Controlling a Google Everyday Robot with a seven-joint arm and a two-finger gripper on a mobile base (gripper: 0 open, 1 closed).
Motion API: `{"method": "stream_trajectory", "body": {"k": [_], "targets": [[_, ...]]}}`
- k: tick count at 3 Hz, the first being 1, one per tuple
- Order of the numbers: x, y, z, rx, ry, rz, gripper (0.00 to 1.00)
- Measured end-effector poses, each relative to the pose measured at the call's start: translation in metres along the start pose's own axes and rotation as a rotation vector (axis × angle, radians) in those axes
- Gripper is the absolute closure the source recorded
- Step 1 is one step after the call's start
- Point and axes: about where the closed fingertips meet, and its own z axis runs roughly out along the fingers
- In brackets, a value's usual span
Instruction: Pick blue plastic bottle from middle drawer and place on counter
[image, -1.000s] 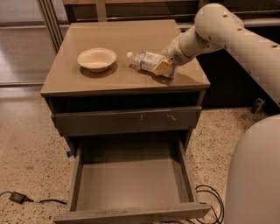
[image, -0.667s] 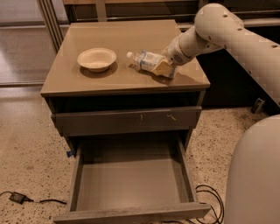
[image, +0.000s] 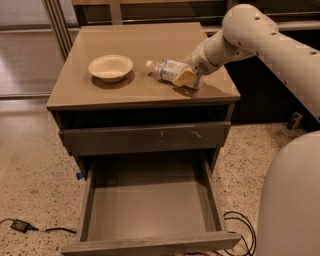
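Right of the white bowl, the blue plastic bottle lies on its side on the tabletop, cap towards the bowl, unmoved over the last second. The gripper sits at the bottle's end farthest from the bowl; whether it grips or has let go cannot be told. Judgement: placement essentially done, withdrawal outstanding. Count: one bottle, one bowl, one gripper, one open middle drawer below the bowl, cable on the floor.

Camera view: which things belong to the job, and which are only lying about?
Job: blue plastic bottle, lying on the counter; gripper, at the bottle's base end; open middle drawer.
Lying about: white bowl on the counter; cable on the floor.
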Motion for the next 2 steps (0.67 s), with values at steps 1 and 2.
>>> {"method": "stream_trajectory", "body": {"k": [1,2], "targets": [[0.0,0.0,0.0001,0.0,0.0,0.0,0.0],[0.0,0.0001,0.0001,0.0,0.0,0.0,0.0]]}}
